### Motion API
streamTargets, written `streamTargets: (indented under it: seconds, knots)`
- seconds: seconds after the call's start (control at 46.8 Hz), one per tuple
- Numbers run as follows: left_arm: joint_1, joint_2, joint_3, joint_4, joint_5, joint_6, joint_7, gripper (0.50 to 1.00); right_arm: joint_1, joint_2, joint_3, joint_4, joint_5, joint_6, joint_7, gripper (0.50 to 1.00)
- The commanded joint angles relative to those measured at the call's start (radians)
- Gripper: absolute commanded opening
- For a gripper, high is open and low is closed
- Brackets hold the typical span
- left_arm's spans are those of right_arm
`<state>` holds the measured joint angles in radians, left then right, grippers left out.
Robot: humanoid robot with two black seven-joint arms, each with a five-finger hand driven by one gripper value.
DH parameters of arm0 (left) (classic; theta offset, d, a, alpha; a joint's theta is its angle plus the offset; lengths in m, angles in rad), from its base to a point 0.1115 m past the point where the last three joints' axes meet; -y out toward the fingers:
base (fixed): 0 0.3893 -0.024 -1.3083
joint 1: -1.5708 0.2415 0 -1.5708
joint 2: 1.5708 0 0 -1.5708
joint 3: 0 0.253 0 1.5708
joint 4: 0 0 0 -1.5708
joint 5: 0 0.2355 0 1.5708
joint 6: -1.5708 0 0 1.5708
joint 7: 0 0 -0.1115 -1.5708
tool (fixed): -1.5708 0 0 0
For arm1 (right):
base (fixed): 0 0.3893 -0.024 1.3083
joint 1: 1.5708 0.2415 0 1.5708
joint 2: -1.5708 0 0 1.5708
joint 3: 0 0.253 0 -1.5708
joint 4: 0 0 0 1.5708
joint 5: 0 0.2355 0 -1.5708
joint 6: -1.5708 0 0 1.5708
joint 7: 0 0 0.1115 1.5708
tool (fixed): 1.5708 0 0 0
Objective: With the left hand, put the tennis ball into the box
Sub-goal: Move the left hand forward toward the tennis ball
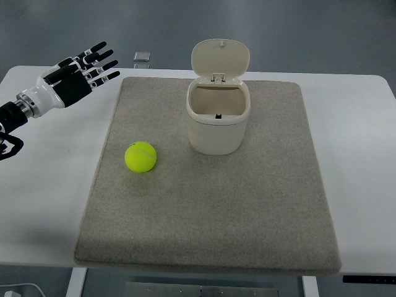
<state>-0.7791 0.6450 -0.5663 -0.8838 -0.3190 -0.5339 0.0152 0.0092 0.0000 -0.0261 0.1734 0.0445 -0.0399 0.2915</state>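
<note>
A yellow-green tennis ball (140, 157) lies on the grey mat (210, 210), left of centre. To its upper right stands a cream box (218, 117), its hinged lid flipped up and back and its inside showing empty. My left hand (83, 71) hovers over the table's far left corner, well up and left of the ball, with fingers spread and holding nothing. The right arm does not show.
The mat covers most of a white table (365, 154). A small grey square object (142, 57) lies on the floor beyond the table's far edge. A black cable end (9, 147) shows at the left edge.
</note>
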Motion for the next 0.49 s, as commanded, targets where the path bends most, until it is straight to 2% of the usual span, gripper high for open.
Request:
streamTargets:
  seconds: [0.0, 0.47]
  knots:
    - [0.0, 0.004, -0.004, 0.0, 0.0, 0.0, 0.0, 0.994, 0.0, 0.0, 0.0, 0.0, 0.0, 0.0, 0.0, 0.938]
    - [-0.015, 0.008, -0.012, 0.008, -0.006, 0.0, 0.0, 0.992, 0.0, 0.0, 0.0, 0.0, 0.0, 0.0, 0.0, 0.938]
